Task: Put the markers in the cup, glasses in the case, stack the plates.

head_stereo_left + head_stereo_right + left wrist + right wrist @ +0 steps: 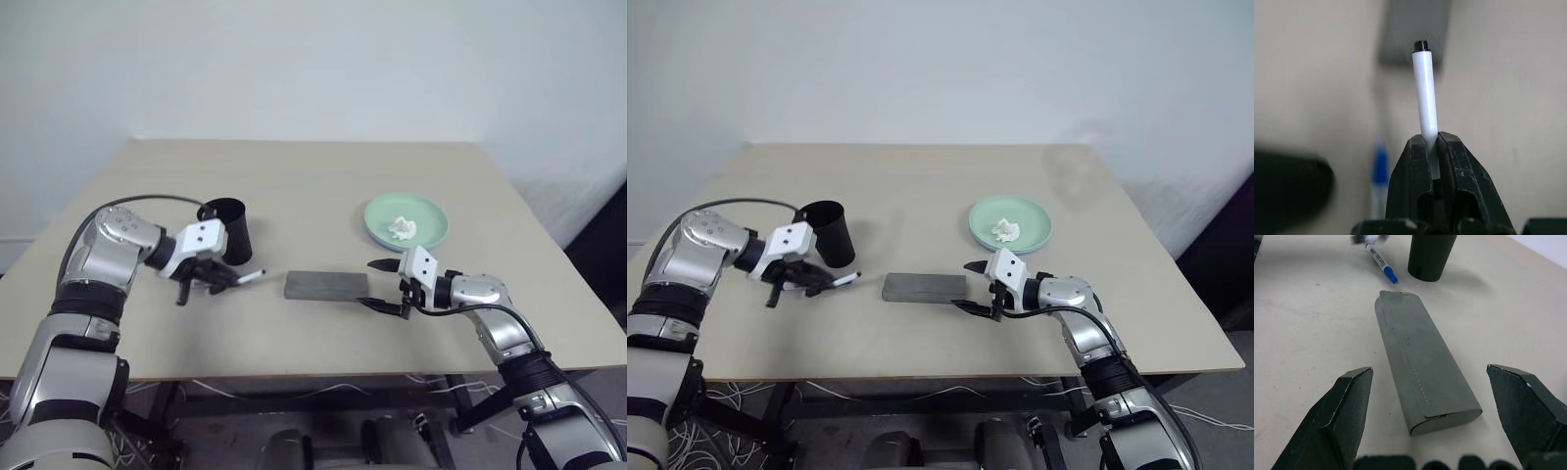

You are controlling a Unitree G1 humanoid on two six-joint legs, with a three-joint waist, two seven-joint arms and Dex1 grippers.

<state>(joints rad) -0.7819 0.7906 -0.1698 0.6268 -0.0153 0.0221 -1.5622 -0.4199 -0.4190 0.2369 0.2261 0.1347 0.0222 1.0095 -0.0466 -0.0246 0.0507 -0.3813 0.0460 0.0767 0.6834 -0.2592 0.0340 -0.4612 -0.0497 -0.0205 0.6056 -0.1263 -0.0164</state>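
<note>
Your two head eyes look forward and down over the counter [313, 186], both sharing the case [326, 285]. Left wrist camera sits close along its pincer [1432, 152]; right wrist camera faces the case, near.

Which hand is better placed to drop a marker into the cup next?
The left. Its hand is already shut on a marker right beside the cup. The right hand is open at the end of the case, farther from the cup and holding nothing.
</note>
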